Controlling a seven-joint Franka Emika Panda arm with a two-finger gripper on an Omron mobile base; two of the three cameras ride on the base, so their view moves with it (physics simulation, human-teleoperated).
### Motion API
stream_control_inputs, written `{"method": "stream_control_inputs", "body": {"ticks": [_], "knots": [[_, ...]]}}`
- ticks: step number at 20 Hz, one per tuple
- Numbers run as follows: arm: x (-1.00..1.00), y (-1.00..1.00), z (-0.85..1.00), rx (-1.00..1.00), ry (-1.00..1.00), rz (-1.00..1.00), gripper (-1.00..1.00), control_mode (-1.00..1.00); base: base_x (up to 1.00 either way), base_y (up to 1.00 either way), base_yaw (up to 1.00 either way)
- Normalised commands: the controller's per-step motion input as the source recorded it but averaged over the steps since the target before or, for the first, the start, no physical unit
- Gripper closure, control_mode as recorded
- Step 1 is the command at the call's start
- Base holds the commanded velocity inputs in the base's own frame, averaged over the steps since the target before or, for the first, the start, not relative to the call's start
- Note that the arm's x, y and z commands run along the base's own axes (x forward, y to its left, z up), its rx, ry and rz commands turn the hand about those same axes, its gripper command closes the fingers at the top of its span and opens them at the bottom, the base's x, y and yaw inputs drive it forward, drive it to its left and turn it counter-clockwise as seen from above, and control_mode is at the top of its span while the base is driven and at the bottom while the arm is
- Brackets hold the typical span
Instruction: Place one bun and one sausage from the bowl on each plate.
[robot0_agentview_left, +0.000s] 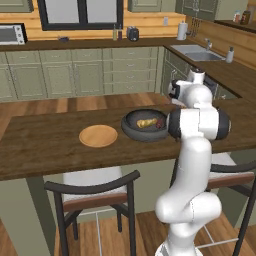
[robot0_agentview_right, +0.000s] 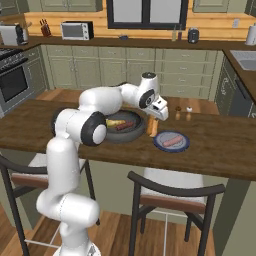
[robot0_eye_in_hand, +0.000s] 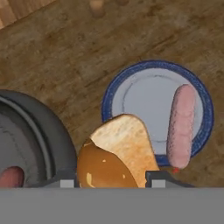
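Note:
My gripper (robot0_agentview_right: 153, 126) is shut on a golden-tan bun (robot0_eye_in_hand: 118, 153), which hangs above the counter between the bowl and the bluish-grey plate (robot0_agentview_right: 183, 146). In the hand view the bun sits between my fingertips (robot0_eye_in_hand: 157, 179) and overlaps the plate's near rim (robot0_eye_in_hand: 153, 65). A pale pink sausage (robot0_eye_in_hand: 181, 127) lies on that plate. The dark bowl (robot0_agentview_left: 131, 131) holds another bun (robot0_agentview_left: 146, 122) and a dark red sausage (robot0_agentview_left: 160, 124). Left of the bowl sits the tan plate (robot0_agentview_left: 98, 135), with nothing on it.
Two small shakers (robot0_agentview_right: 177, 114) stand on the counter behind the blue plate. Dark-framed chairs (robot0_agentview_left: 95, 192) are tucked under the counter's near edge (robot0_agentview_right: 200, 167). Cabinets and a sink lie beyond.

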Motion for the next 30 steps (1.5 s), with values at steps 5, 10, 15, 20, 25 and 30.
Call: {"method": "stream_control_inputs", "body": {"ticks": [5, 10, 15, 20, 25, 30], "knots": [[0.05, -0.60, -0.09, 0.18, 0.13, -0.17, 1.00, -1.00, 0.00, 0.00, 0.00], [0.28, -0.22, -0.38, 0.15, 0.14, -0.15, 1.00, -1.00, 0.00, 0.00, 0.00], [0.40, -0.06, -0.44, 0.12, 0.11, -0.11, 1.00, -1.00, 0.00, 0.00, 0.00], [0.22, -0.22, -0.35, 0.04, 0.05, -0.12, 1.00, -1.00, 0.00, 0.00, 0.00], [-0.01, -0.06, -0.38, 0.00, 0.00, -0.06, -1.00, -1.00, 0.00, 0.00, 0.00], [-0.49, 0.03, -0.15, 0.00, -0.04, 0.00, -1.00, -1.00, 0.00, 0.00, 0.00]]}}
